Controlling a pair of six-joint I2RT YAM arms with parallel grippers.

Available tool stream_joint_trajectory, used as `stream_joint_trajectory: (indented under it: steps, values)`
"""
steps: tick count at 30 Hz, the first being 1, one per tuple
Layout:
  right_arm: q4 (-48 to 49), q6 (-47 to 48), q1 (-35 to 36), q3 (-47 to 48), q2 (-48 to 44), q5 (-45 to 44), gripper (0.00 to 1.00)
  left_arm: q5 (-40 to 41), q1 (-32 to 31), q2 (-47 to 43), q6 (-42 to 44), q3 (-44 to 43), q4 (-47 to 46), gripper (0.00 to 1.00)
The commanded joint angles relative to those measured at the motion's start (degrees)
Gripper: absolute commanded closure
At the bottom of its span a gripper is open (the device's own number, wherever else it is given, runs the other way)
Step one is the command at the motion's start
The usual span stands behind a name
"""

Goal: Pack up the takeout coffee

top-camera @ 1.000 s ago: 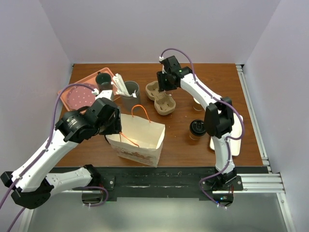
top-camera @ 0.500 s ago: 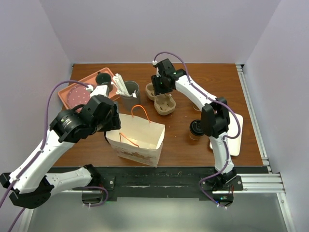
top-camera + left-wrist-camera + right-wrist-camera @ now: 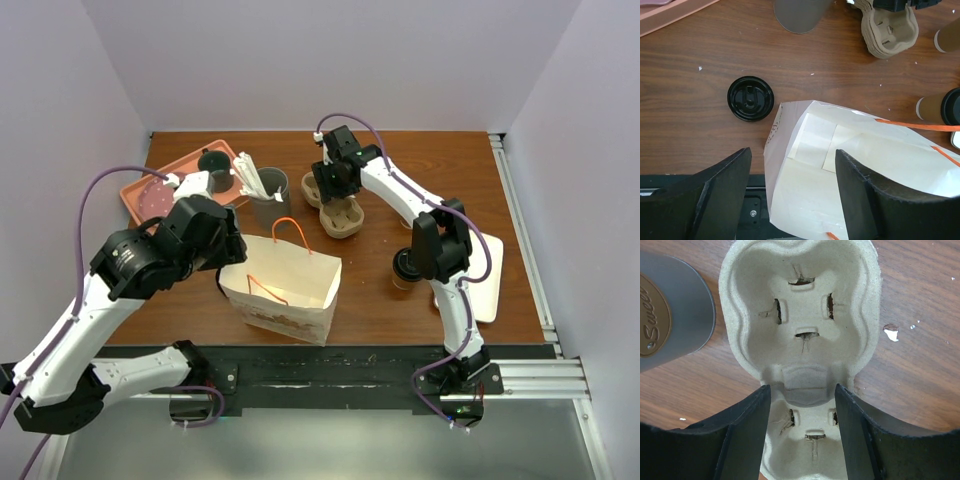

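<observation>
Two grippers, both mine, both with jaws apart and nothing between them. Farthest left on the brown wood-grain table (image 3: 450,160) lies a salmon-pink rectangular tray (image 3: 135,187) carrying a round pink disc (image 3: 152,199) dotted with small holes. A dark grey handled mug (image 3: 213,162) stands at its far corner. Just right of that is a smooth grey tapered tumbler (image 3: 272,190) with white plastic utensils (image 3: 250,174) sticking out.

My left gripper (image 3: 792,152) hangs above the far left corner of a white paper bag with thin orange handles (image 3: 290,285), which stands open-mouthed, its creased floor panels showing. Beside the bag's left wall a glossy black round cup lid (image 3: 750,98) lies flat on the wood.

Beyond the bag sits a tan moulded-pulp cup carrier (image 3: 805,305), matte and fibrous, its wells slit with small tabs. My right gripper (image 3: 802,390) is low over it, one black finger (image 3: 747,430) on each side of the raised centre bridge; whether they touch the pulp I cannot tell.

The takeout coffee (image 3: 408,268), a small tan paper cup capped with a black lid, stands on the table right of the bag and nearer than the carrier, outside both. A second tan cup (image 3: 947,40) stands farther back. At the far right lies a flat white sheet with rounded corners (image 3: 492,275).
</observation>
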State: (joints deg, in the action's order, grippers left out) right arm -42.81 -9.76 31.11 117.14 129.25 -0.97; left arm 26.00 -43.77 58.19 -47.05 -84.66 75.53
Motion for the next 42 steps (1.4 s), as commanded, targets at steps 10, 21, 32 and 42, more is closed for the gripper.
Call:
stream_joint_trajectory:
  steps: [10, 21, 32, 42]
  values:
    - [-0.2, 1.4, 0.8, 4.4, 1.4, -3.2, 0.51, 0.9, 0.3, -1.9, -4.3, -1.0, -0.2, 0.27]
    - [-1.2, 1.6, 1.1, 4.8, 2.4, -5.0, 0.52, 1.2, 0.3, -2.1, -4.7, -0.8, -0.2, 0.26]
    - [-1.9, 2.2, 1.1, 7.5, 2.1, -4.9, 0.67, 1.9, 0.3, -1.4, -3.4, -1.4, -0.2, 0.25]
    - [-4.2, 3.3, 1.0, 12.7, 0.0, -4.2, 0.69, 2.6, 0.4, -1.6, -2.3, -0.7, -0.2, 0.25]
